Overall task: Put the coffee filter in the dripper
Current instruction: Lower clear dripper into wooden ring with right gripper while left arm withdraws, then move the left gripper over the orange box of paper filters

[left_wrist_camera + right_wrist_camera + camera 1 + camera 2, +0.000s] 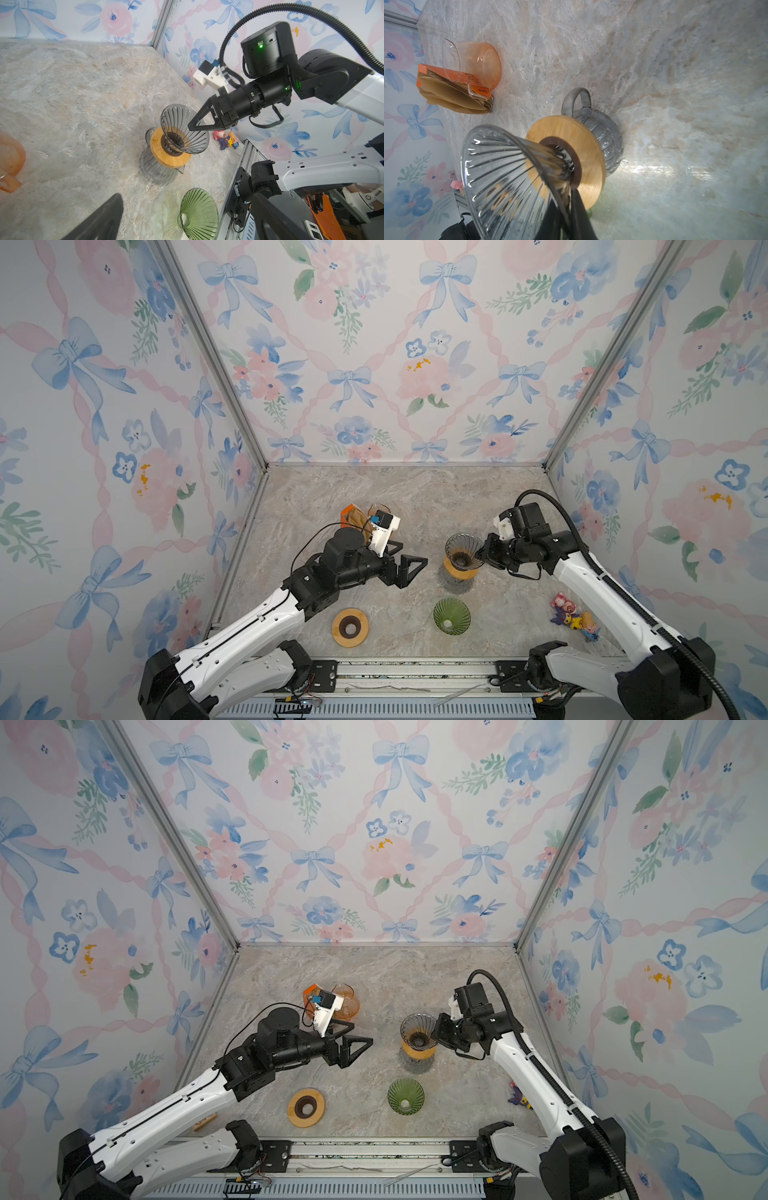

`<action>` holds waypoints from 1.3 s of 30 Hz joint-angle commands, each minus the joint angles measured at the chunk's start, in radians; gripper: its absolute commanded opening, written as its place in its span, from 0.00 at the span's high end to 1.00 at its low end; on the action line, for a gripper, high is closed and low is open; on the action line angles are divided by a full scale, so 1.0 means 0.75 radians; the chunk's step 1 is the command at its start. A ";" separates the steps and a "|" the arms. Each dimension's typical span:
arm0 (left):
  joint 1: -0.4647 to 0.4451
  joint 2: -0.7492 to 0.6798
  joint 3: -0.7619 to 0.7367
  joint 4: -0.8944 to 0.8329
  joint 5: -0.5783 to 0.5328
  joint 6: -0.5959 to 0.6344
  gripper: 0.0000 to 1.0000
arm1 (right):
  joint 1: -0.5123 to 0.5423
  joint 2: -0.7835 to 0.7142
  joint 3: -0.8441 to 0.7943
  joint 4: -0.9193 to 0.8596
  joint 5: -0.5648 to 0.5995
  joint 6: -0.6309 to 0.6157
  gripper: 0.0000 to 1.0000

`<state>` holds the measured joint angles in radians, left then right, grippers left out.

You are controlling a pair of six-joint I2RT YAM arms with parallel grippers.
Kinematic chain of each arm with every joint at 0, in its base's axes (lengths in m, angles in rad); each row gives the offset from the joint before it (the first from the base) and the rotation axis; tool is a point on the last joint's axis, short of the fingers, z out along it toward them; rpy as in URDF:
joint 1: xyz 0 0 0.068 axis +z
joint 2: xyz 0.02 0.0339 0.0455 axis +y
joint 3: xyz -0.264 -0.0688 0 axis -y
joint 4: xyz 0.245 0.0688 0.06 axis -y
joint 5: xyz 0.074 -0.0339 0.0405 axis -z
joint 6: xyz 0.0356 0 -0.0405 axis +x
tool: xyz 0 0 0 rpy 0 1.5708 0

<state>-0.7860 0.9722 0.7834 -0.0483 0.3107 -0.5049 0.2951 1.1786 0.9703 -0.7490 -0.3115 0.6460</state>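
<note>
In both top views, the left end effector (410,554) gapes; the right end effector (480,551) clamps the dripper (460,546) by its rim. Left wrist: the dripper leans, narrow end in a wooden collar (164,158) atop a carafe (153,174). Right wrist: coffee filters (450,95) sit in an orange pack (431,69) beside a jug (481,60).

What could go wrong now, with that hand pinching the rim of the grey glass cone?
1. The right hand grips the grey dripper by its thin rim, and the dripper sits tilted in the wooden ring; a pull might slip it free or topple the grey carafe beneath.
2. The filter pack lies close beside the orange jug; the open left hand, reaching for a filter, could knock the jug.
</note>
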 commanded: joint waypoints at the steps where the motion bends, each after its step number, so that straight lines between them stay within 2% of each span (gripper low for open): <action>1: -0.011 0.005 -0.017 0.027 0.000 0.001 0.02 | -0.009 -0.005 -0.025 0.031 -0.014 0.001 0.87; 17: -0.011 0.031 0.001 0.028 0.003 -0.004 0.02 | -0.010 -0.044 -0.020 -0.001 0.019 -0.014 0.81; 34: -0.013 0.006 -0.011 0.024 -0.041 -0.024 0.02 | -0.010 -0.122 0.010 -0.033 0.017 -0.020 0.66; 37: -0.013 0.004 -0.002 -0.007 -0.072 -0.018 0.02 | -0.009 -0.139 0.020 -0.052 0.031 -0.064 0.63; 39: -0.014 0.001 0.025 -0.086 -0.151 -0.016 0.02 | -0.009 -0.166 0.025 -0.072 0.052 -0.079 0.60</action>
<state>-0.7918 0.9886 0.7837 -0.0597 0.2646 -0.5098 0.2951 1.0843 0.9573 -0.7547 -0.2989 0.6220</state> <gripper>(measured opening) 0.982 0.388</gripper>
